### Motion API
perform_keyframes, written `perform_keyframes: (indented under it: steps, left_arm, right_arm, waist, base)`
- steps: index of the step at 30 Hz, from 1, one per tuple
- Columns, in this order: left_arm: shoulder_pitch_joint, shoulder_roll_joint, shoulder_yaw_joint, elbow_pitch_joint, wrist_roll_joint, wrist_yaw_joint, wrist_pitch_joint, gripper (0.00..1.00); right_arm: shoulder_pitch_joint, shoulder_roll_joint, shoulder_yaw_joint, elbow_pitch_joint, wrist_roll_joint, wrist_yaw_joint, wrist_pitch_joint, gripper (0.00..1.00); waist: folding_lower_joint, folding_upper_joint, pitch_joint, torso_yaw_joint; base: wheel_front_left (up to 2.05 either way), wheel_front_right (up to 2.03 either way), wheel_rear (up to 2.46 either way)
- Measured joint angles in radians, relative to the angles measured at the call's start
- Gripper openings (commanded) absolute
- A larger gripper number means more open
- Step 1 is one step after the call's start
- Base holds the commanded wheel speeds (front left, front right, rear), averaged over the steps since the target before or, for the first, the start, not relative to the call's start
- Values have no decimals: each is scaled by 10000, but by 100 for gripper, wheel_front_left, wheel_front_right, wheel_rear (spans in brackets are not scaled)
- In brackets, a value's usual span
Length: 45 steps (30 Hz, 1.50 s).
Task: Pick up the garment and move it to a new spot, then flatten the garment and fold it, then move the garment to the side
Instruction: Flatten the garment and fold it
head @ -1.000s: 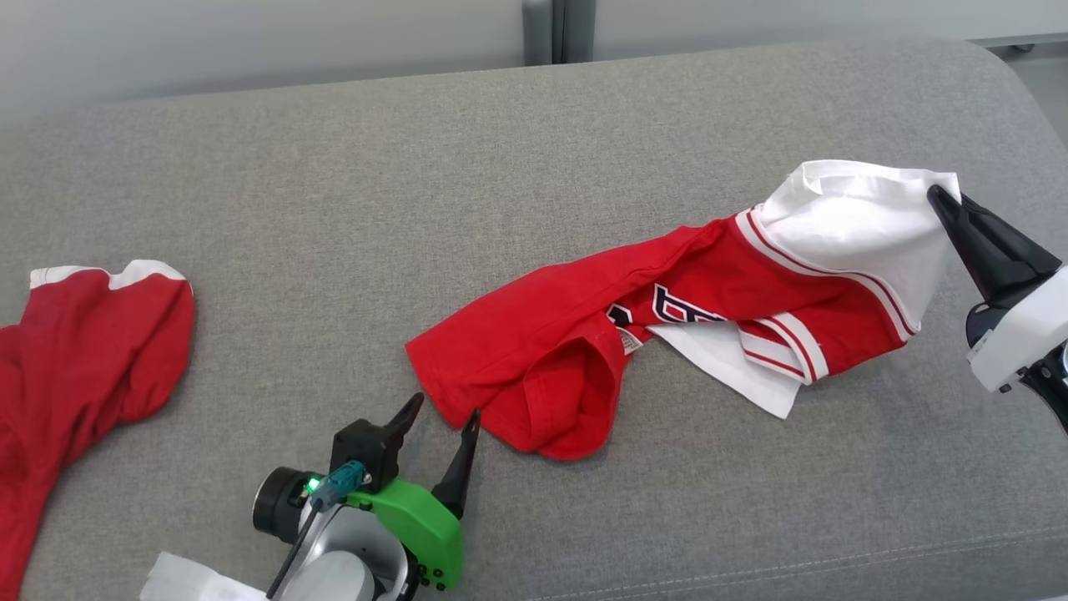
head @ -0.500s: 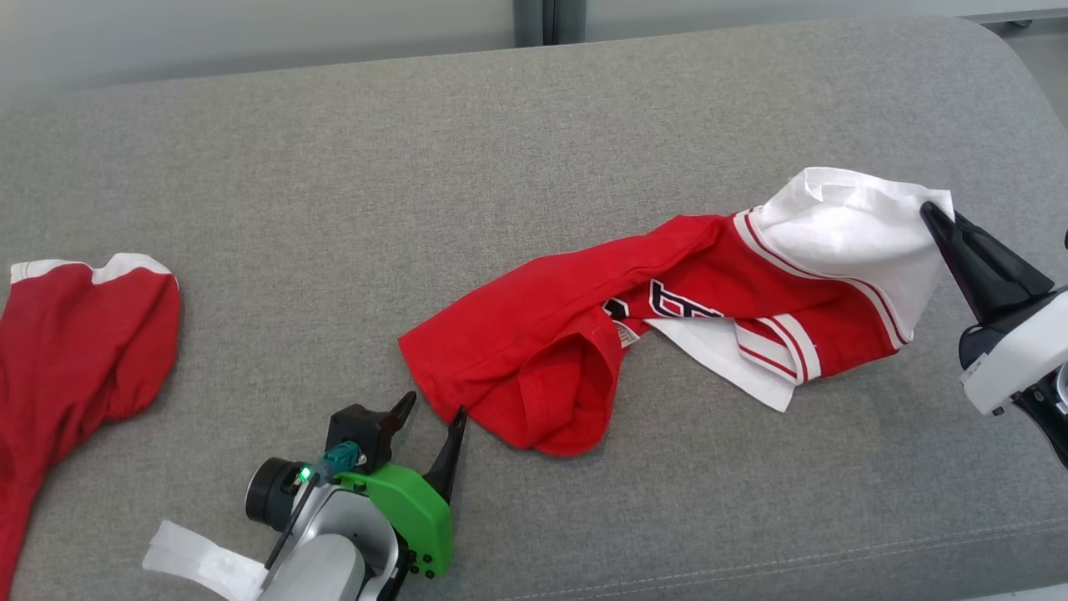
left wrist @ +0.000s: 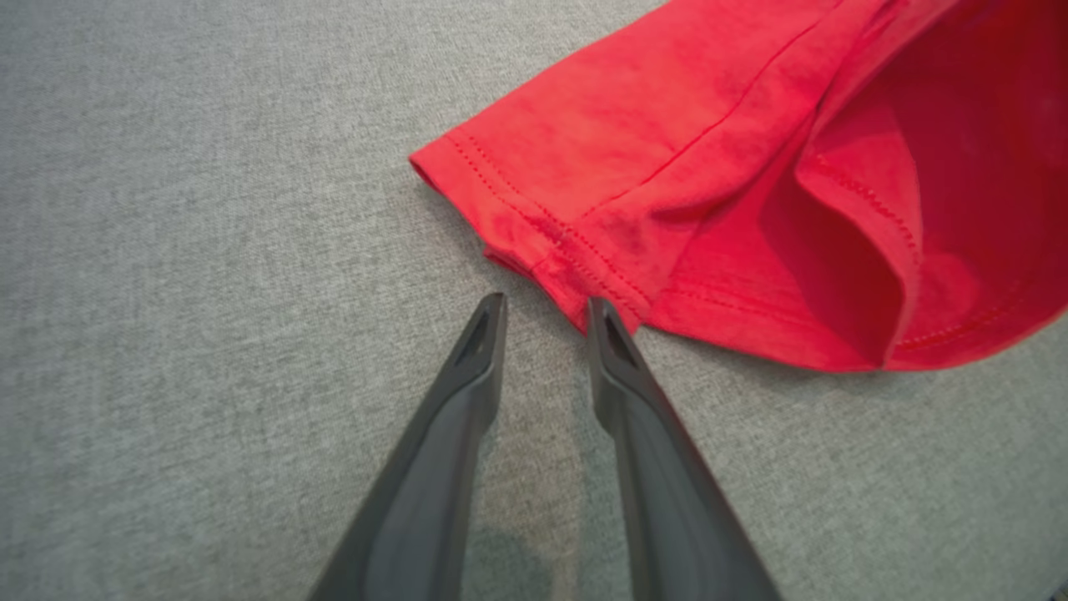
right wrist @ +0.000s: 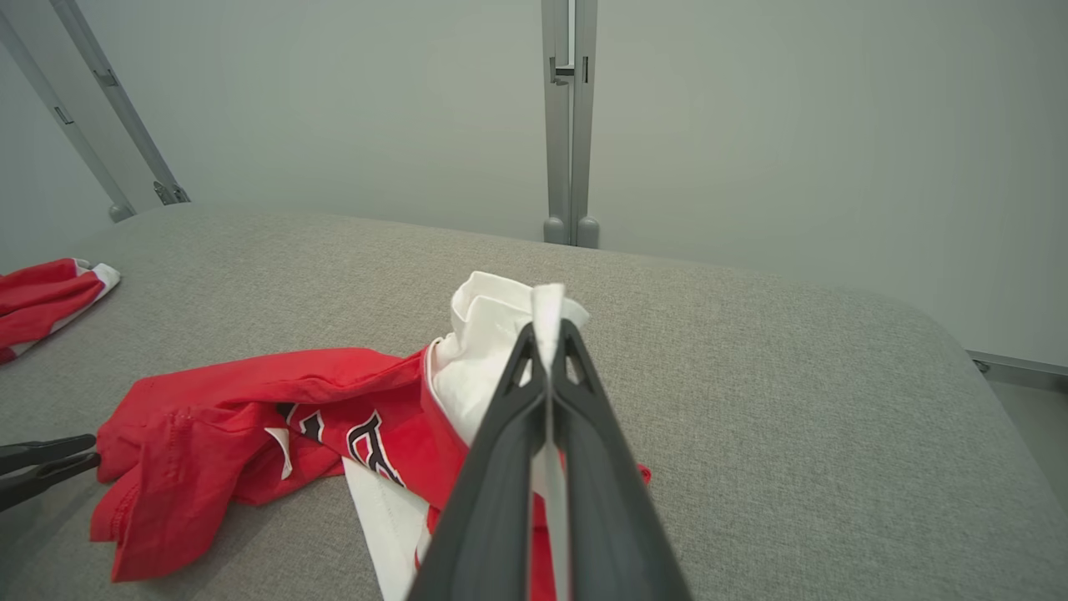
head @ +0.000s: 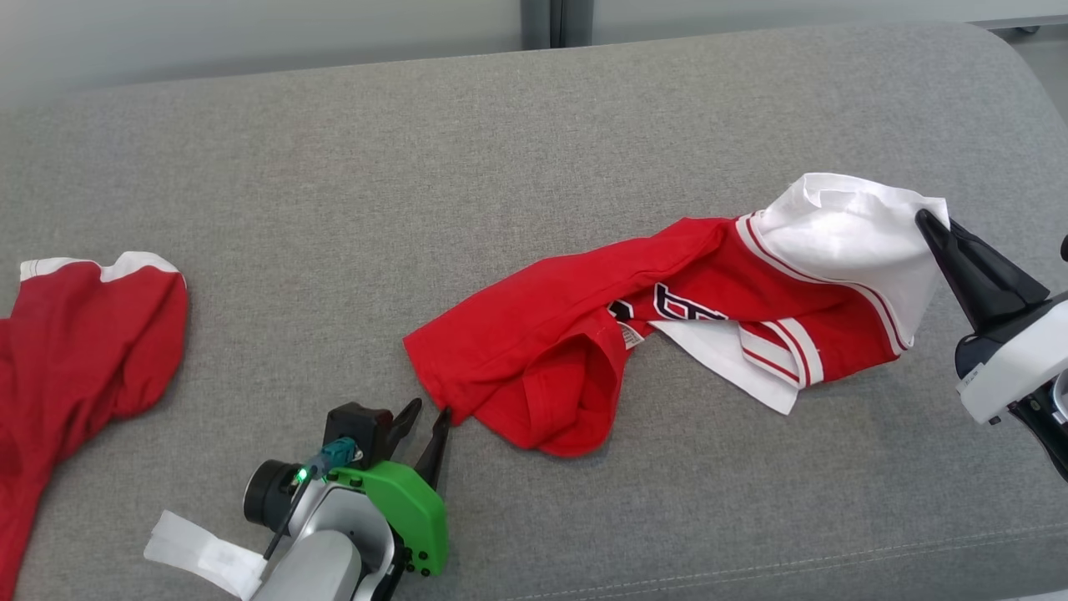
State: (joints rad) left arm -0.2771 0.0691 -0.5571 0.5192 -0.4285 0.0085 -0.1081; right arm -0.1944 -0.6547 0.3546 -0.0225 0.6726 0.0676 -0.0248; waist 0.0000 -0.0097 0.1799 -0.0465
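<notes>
- Your left tool (head: 430, 409) sits nearest the camera, at the near left corner of the garment (head: 584, 334), with its fingers partly spread and nothing between them.
- The left wrist view shows what the head view blurs together. There is bare grey cushion (left wrist: 209, 250) in the gap between the fingertips, and the right-hand tip is just at the stitched red hem corner. I cannot tell whether that tip touches the cloth.
- The garment lies crumpled on the cushion. Its red body is on the left, dark lettering shows at the middle, and the white, red-striped part is at the right end.
- Your right tool (head: 924, 219) is at the garment's far right end, where the white cloth is raised off the cushion.
- The right wrist view settles the grip. The two fingers are pressed together on a thin fold of white cloth, which sticks up past the tips.
- A second red cloth (head: 83, 351) with white trim lies well apart from the garment, off its left end.
- Beyond the garment, the right wrist view shows a pale wall and a grey metal post (right wrist: 567, 125) behind the cushion's far edge.
</notes>
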Motion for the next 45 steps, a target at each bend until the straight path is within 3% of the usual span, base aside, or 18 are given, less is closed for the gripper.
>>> perform_keyframes:
  steps: [17, 23, 25, 27, 33, 40, 42, 45]
  left_arm:
    - [-196, -171, -19, 502, -437, -265, -105, 47]
    - [-353, -188, -69, 579, -516, -276, -174, 18]
    - [-384, -190, -113, 619, -516, -278, -176, 15]
    - [-422, -194, -161, 700, -525, -322, -201, 0]
    - [-548, -209, -217, 786, -654, -449, -295, 0]
    - [-1385, -178, 334, -75, -1536, -982, 63, 0]
    - [-2116, 23, 401, -558, -1547, -1087, 337, 0]
    - [-3232, 838, 644, -1254, -1499, -1114, 809, 0]
  right_arm:
    - [190, -6, 6, -90, 0, -82, -8, 0]
    - [199, -6, 4, -94, 0, -92, -10, 0]
    - [199, -8, 4, -94, 0, -94, -10, 0]
    - [200, -8, 4, -94, 0, -94, -10, 0]
    - [199, -8, 4, -104, -2, -92, -25, 0]
    - [-605, -132, -127, -347, -65, 59, -100, 0]
    - [-1243, -268, -324, -391, -31, 153, -94, 0]
    - [-1991, -516, -543, -493, 167, 280, 65, 0]
  waist:
    - [0, 0, -14, -111]
    - [0, 0, 3, -146]
    - [0, 0, 5, -147]
    - [0, 0, 3, -143]
    - [0, 0, -24, -113]
    - [0, 0, -125, -101]
    - [0, 0, -202, -93]
    - [0, 0, -369, -83]
  base:
    - [0, 0, 0]
    - [0, 0, 0]
    - [0, 0, 0]
    - [0, 0, 0]
    - [0, 0, 0]
    - [0, 0, 0]
    - [0, 0, 0]
    - [0, 0, 0]
